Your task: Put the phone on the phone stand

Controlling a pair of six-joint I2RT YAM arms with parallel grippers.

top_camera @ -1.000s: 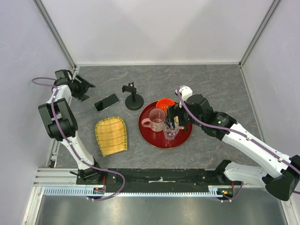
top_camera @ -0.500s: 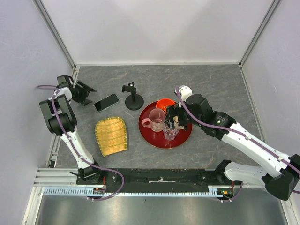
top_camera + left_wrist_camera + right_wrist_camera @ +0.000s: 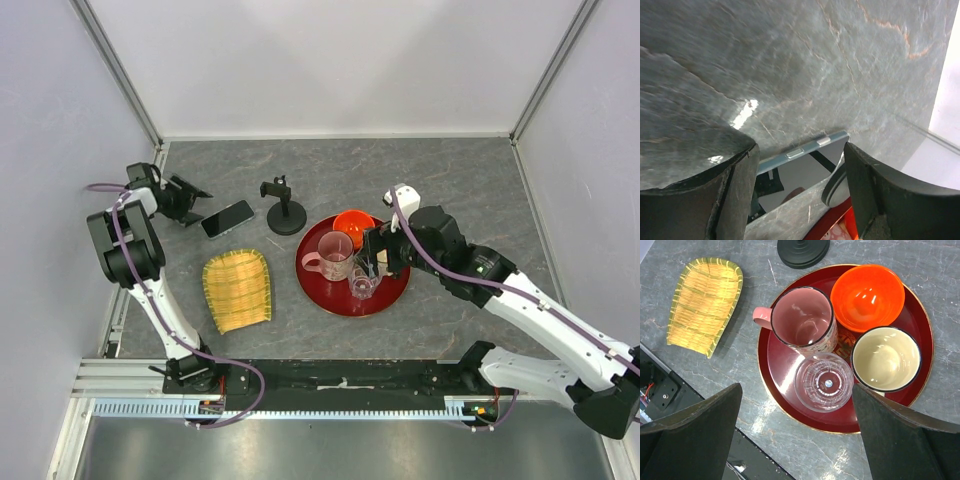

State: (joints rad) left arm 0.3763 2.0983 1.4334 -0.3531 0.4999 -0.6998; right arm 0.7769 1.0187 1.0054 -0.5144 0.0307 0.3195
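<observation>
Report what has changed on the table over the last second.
The left gripper, open, advanced toward the thin black smartphone. The right arm barely moved; the right gripper hovers open over the round red tray. Nothing was grasped or released. The smartphone, the black disc-based phone stand and the yellow woven mat stayed put.

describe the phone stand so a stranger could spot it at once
Find the big round red tray. Just past its far left rim stands the phone stand: a black disc base with a short post and bracket. Unlike the flat phone to its left, it rises upright.
</observation>
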